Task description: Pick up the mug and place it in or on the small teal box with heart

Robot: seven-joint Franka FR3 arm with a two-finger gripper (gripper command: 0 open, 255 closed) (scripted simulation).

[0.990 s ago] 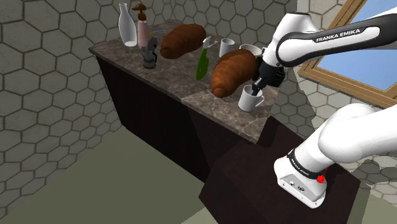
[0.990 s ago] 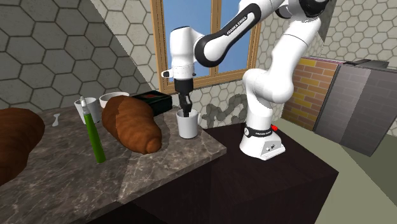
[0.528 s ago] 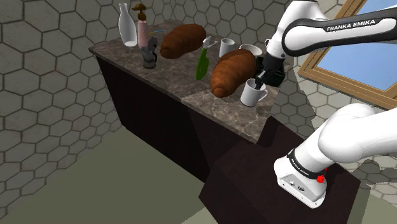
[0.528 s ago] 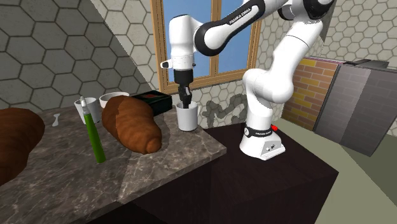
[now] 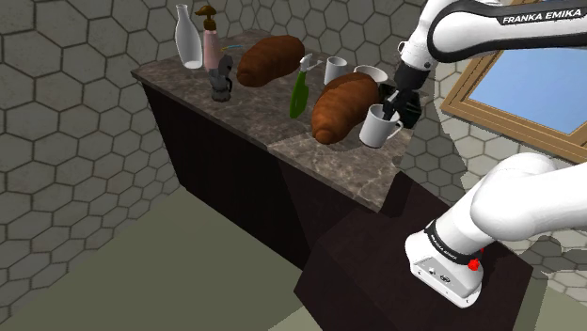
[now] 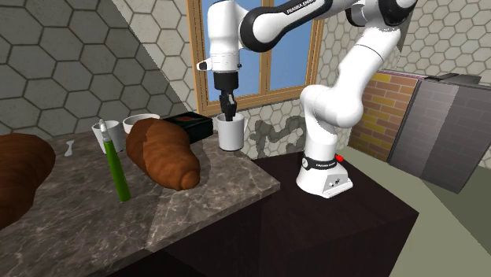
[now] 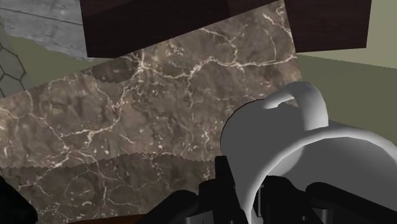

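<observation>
Claw (image 6: 227, 118) is clamped on its load and I hold it raised for a reason: the marble surface (image 6: 212, 197) below carries a big brown loaf (image 6: 164, 151) and, just behind that, the dark box (image 6: 187, 124) with a red mark on its lid, my likely target. The load is the white mug (image 6: 230, 135), pinched by its wall with one finger inside the rim, so it hangs slightly tilted, clear of the surface, just beside the box.

Shoulder view above stand (image 5: 357, 254), second exterior low beside counter (image 6: 197, 197), both sharing it, wrist close, apparently downward.
</observation>
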